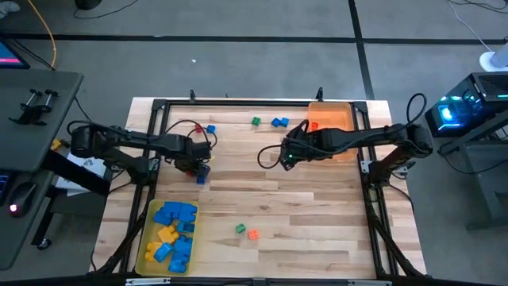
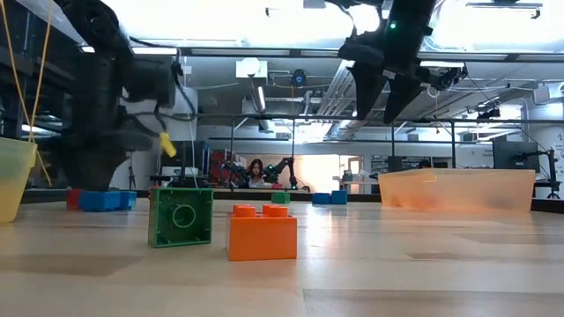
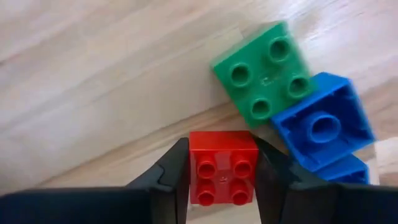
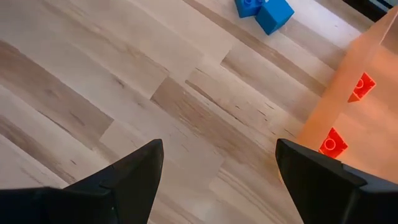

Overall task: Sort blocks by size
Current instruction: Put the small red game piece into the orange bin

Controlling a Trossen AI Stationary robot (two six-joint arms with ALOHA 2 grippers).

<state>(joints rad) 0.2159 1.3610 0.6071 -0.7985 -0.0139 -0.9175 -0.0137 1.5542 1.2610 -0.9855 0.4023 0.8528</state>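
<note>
We see the left gripper (image 3: 222,171) low over the table's left half, its fingers (image 3: 171,171) pinching a red cube (image 3: 222,168) on both sides. A green cube (image 3: 264,73) and a blue cube (image 3: 320,127) lie on the wood just beside it, touching each other. The right gripper (image 4: 217,180) hangs spread and empty above the wood, near the orange tray (image 1: 333,119), which holds two red cubes (image 4: 333,144). A blue pair (image 1: 279,122) lies near that tray. The yellow tray (image 1: 148,238) at the front left holds blue and yellow bricks (image 1: 175,230). A green block (image 2: 181,216) and an orange block (image 2: 262,232) sit together near the front edge.
</note>
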